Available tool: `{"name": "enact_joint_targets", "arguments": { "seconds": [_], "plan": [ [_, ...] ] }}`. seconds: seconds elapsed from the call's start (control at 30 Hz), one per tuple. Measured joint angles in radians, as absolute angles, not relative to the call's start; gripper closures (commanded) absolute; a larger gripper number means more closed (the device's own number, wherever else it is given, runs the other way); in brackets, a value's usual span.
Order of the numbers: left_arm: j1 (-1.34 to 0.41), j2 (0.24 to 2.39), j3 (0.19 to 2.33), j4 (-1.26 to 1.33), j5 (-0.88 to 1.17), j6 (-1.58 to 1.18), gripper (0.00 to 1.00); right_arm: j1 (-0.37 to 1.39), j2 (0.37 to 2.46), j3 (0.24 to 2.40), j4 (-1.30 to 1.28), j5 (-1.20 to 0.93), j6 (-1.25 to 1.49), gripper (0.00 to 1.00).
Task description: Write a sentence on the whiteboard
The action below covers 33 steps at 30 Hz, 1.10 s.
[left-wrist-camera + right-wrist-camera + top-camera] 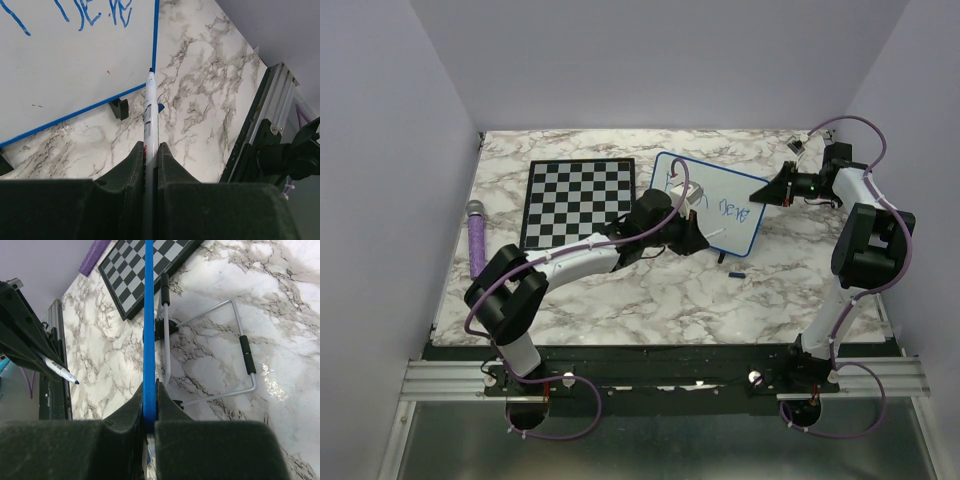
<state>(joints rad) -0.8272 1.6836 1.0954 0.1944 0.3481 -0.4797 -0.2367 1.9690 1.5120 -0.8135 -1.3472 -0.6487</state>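
Two pinches: left gripper [150,150] on marker [149,110], right gripper [149,392] on whiteboard [148,300] edge (steady hold needed); tip to be pressed lightly upper-left.

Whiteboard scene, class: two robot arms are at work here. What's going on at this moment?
The right pincer grips the whiteboard by its blue edge, with the board propped on its wire stand. The left pincer holds a marker, with its tip off the board, just beside the edge. Some blue writing is on the board, but too little of it shows to read.
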Motion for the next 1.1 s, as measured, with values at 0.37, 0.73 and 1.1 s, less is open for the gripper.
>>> {"name": "enact_joint_targets", "arguments": {
  "seconds": [0.37, 0.73, 1.1],
  "plan": [
    [-0.846, 1.684, 1.082, 0.262, 0.333, -0.488, 1.00, -0.237, 1.969, 1.512, -0.813, -1.347, -0.649, 0.99],
    [-0.862, 1.696, 1.076, 0.304, 0.305, -0.503, 1.00, -0.237, 1.969, 1.512, -0.813, -1.347, -0.652, 1.00],
    [-0.869, 1.718, 1.076, 0.325, 0.290, -0.517, 1.00, -0.237, 1.969, 1.512, -0.814, -1.347, -0.652, 0.99]
  ]
}}
